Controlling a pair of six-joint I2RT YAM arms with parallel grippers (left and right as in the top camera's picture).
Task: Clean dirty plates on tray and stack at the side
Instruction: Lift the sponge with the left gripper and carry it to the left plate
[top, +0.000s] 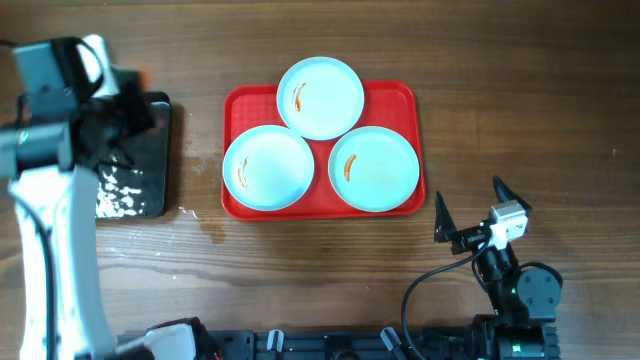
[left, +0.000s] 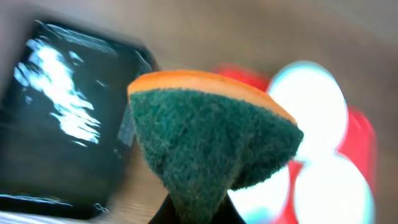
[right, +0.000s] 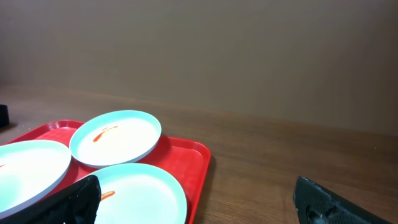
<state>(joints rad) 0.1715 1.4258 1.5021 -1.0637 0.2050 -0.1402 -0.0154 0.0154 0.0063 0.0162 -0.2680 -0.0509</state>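
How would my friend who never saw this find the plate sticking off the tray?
Find the red tray on the wooden table. The plate you want is alone at its far edge. Only it hangs well past the tray's edge; the other two plates sit side by side in front.

A brown wooden table (top: 300, 290) carries a red tray (top: 395, 100) at its middle and a smaller glossy black tray (top: 155, 150) well apart to the left. Just off the red tray's near-left corner, the wood shows what may be a damp patch (top: 208, 228).
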